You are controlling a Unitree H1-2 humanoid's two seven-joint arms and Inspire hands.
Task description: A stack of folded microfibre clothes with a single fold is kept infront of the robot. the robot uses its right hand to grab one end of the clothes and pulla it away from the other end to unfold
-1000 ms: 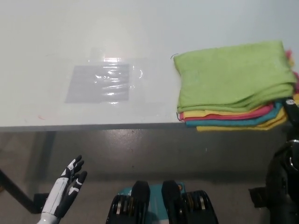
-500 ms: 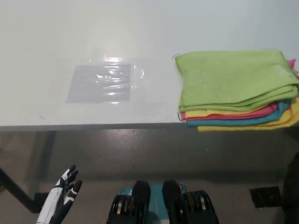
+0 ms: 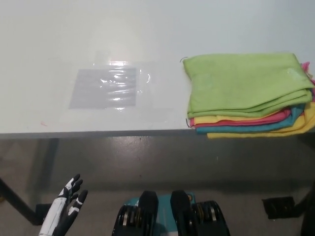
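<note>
- We judge the main risk to be grabbing more than one cloth. The stack of cloths (image 3: 248,96) has thin layers lying close together at the front edge, so fingers closing there could pinch the green top cloth (image 3: 246,83) together with the yellow one (image 3: 221,119) under it, and a pull would then drag several at once.
- We also see the stack sitting right at the near edge of the desk (image 3: 98,39), with its lower layers reaching or slightly overhanging that edge. A pull towards the robot could slide the whole pile off instead of opening the fold.
- The stack runs up to the picture's right border, so its far right end is cut off. A reach aimed there would be poorly seen from the head camera.
- The right hand is not in view; only a dark sliver shows at the lower right corner, so we cannot say how its fingers stand. No grasp has begun, by our reading.
- The left hand (image 3: 66,209) rests low at the lower left, below the desk edge and well apart from the cloths, fingers spread and holding nothing.
- The task's thing: a folded pile on the right part of the desk, green on top, then yellow, pink, teal and yellow edges fanned out below. The green cloth looks soft and slightly rumpled, its fold lines bunched along the front.
- A clear plastic sheet (image 3: 106,87) lies flat on the desk, well to the left of the pile.
</note>
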